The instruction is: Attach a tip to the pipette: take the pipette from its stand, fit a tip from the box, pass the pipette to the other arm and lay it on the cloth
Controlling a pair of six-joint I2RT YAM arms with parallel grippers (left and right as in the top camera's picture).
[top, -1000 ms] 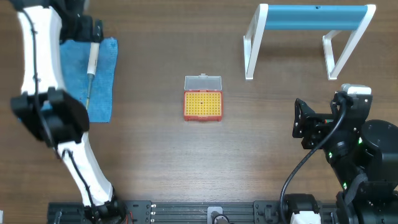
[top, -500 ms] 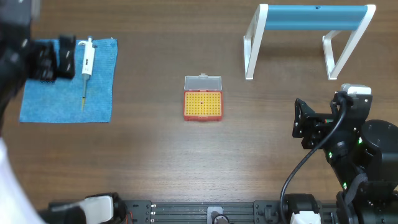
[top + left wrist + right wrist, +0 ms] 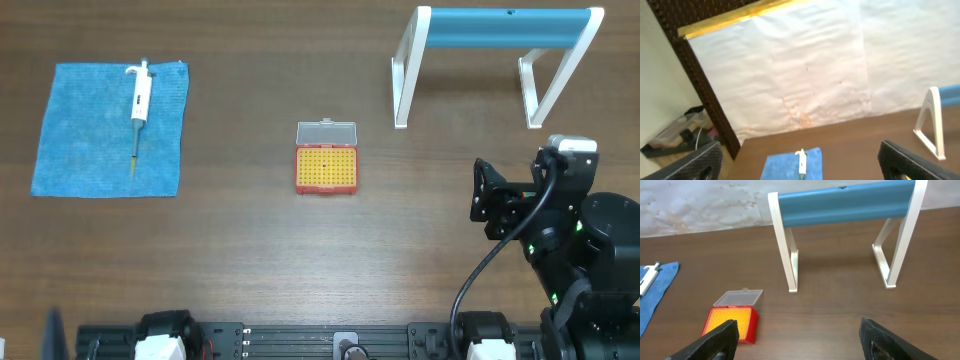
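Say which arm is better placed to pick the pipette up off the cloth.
Left. The pipette lies on the cloth at the table's left side, the left gripper is open and looks toward it; the right gripper sits far across, beyond the tip box.

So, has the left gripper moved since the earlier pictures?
Yes. It was over the blue cloth beside the pipette; the left gripper has since drawn back off the cloth, leftward and toward its base, with its fingers open.

Left end effector (image 3: 800, 166) — seemingly — off cloth (image 3: 70, 140)
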